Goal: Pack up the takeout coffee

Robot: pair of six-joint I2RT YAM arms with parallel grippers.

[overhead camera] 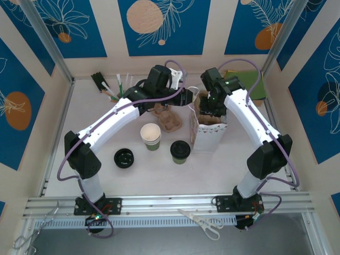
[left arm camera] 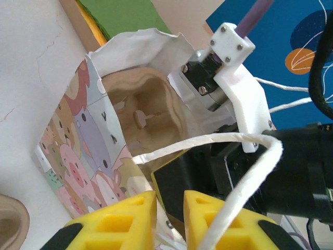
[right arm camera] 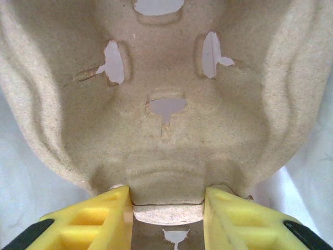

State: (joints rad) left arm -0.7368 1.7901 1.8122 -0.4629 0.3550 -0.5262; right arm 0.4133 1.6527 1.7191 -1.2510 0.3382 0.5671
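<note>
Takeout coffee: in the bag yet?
Out. The takeout coffee stands upright, lid on, on the table beside the white bag.

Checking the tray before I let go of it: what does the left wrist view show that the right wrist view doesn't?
Left wrist adds: the bag from outside with its cartoon-animal print, its twisted handle looping across, and the right arm reaching down into the open mouth.
Right wrist adds: the right claw clamped on the narrow middle of the pulp cup tray, with the tray's cut-out slots up close.
Both: the tray sitting inside the bag, white paper around it.
</note>
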